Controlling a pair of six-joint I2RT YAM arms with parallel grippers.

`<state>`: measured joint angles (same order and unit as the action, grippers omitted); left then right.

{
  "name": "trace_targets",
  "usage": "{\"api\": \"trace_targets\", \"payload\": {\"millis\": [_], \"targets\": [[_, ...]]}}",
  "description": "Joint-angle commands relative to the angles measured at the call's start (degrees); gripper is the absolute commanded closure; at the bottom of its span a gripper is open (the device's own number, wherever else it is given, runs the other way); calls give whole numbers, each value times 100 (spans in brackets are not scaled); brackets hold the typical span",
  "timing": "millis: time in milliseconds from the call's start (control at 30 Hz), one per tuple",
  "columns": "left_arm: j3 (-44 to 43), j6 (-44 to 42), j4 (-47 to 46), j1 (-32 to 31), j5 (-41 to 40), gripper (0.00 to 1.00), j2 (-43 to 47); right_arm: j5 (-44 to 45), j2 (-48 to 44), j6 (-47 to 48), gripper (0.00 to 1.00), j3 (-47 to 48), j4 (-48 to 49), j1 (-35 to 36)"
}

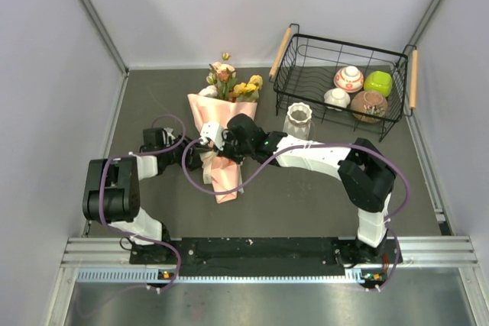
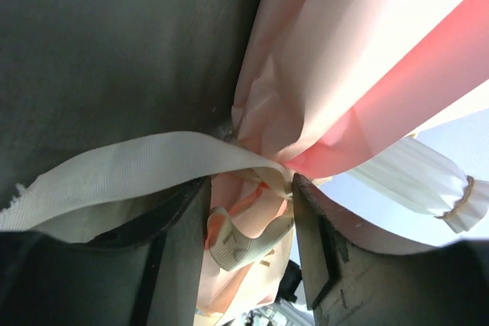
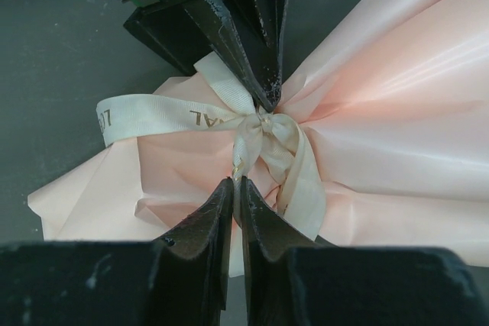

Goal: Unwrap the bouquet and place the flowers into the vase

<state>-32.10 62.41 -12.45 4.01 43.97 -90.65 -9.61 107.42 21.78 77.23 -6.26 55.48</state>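
Paper (image 1: 227, 181) lies nearest to us: the pinched foot of the bouquet (image 1: 208, 112), its salmon wrap tapering toward the arm bases on the grey table (image 1: 153, 97). The bouquet's long axis runs almost straight from near to far, so both arms reach it crosswise.

Just beyond the foot, the beige ribbon (image 3: 153, 116) is tied in a knot (image 3: 263, 131) at the waist, and both grippers meet there. The right gripper (image 3: 233, 182) comes in from the right with its fingers pressed together and its tips just beside the knot. We cannot tell whether a strand is caught between them. The left gripper (image 2: 248, 188) comes in from the left with its fingers apart, the knot's loops between them and a broad ribbon tail draped across one finger.

We judge that the coming move turns on this: the knot sits right at both sets of tips, so any pull must go sideways, across the axis.

Farther on, the flowers (image 1: 233, 82) fan out of the wrap toward the back wall. The vase (image 1: 298, 121) stands upright to the right of the bouquet, nearer the right arm, just in front of the wire basket (image 1: 348, 42).
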Motion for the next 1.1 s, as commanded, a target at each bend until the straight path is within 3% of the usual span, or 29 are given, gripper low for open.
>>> {"api": "trace_targets", "payload": {"millis": [0, 233, 267, 500, 900, 1067], "targets": [[-262, -264, 22, -23, -256, 50, 170, -120, -142, -86, 91, 169, -15, 77], [-446, -476, 243, -14, -468, 66, 241, -173, -107, -86, 97, 178, -7, 85], [-473, -493, 234, -6, -433, 75, 215, -173, -107, -95, 98, 178, -7, 94], [-464, -502, 234, -14, -503, 100, 294, -191, -142, -174, 100, 169, -7, 129], [-579, -1381, 1218, -49, -1092, 100, 1101, 195, -388, -376, 100, -85, -103, 200], [-446, -1442, 1218, -76, -1057, 100, 1190, 791, -336, -1157, 100, 124, -760, 200]]}}
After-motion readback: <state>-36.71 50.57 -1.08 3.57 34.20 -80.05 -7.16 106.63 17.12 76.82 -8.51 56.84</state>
